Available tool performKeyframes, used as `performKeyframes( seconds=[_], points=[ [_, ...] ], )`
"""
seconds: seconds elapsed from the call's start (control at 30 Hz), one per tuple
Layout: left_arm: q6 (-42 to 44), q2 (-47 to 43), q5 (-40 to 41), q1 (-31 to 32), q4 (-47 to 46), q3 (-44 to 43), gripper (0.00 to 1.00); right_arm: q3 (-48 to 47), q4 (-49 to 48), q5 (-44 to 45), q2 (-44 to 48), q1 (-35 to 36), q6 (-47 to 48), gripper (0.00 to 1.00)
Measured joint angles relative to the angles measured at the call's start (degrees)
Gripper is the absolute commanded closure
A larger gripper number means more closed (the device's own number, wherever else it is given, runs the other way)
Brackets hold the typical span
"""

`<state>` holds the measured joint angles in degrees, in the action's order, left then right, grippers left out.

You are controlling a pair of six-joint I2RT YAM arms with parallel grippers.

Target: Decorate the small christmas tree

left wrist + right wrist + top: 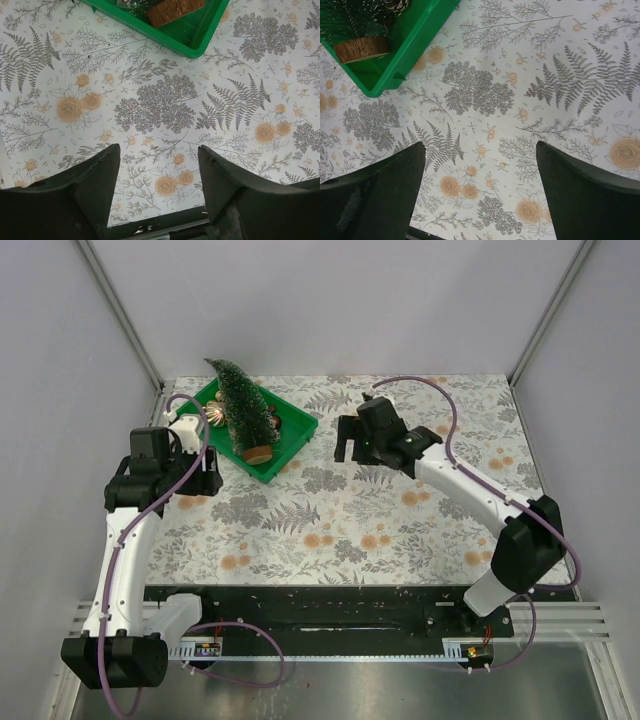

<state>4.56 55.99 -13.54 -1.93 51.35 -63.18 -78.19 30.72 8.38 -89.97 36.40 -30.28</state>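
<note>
The small christmas tree (242, 405) lies on its side in a green tray (296, 433) at the back left, its wooden disc base (258, 453) toward the front. In the left wrist view the disc base (175, 10) and the tray corner (196, 47) show at the top edge. My left gripper (205, 478) (159, 147) hovers open and empty over the floral cloth, just left of the tray's front corner. My right gripper (355, 445) (480, 145) hangs wide open and empty to the right of the tray. The right wrist view shows the tree (350, 20) and the tray (405, 60) at upper left.
Small gold and brown ornaments (218, 417) lie in the tray beside the tree. A floral patterned cloth (380, 510) covers the table. White walls with metal posts close in the back and sides. A black rail (330, 605) runs along the near edge.
</note>
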Motion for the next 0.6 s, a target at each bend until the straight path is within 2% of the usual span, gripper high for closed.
performKeyframes(
  seconds=[0.1, 0.13, 0.27, 0.6],
  points=[
    [-0.74, 1.49, 0.26, -0.24, 0.0, 0.02, 0.03, -3.08, -0.59, 0.02, -3.72, 1.55, -0.02, 0.01],
    [-0.66, 1.57, 0.11, -0.37, 0.0, 0.02, 0.01, -4.26, -0.87, 0.0, -5.16, 1.88, -0.04, 0.01],
    [-0.74, 1.03, -1.46, -1.18, 0.02, 0.02, 0.01, -9.81, -2.8, 0.0, -12.48, 3.28, -0.42, 0.07],
    [-0.59, 0.04, -5.35, -2.62, 0.07, 0.02, 0.01, -19.43, -5.55, 1.22, -26.25, 3.93, -1.92, 0.09]
  ],
)
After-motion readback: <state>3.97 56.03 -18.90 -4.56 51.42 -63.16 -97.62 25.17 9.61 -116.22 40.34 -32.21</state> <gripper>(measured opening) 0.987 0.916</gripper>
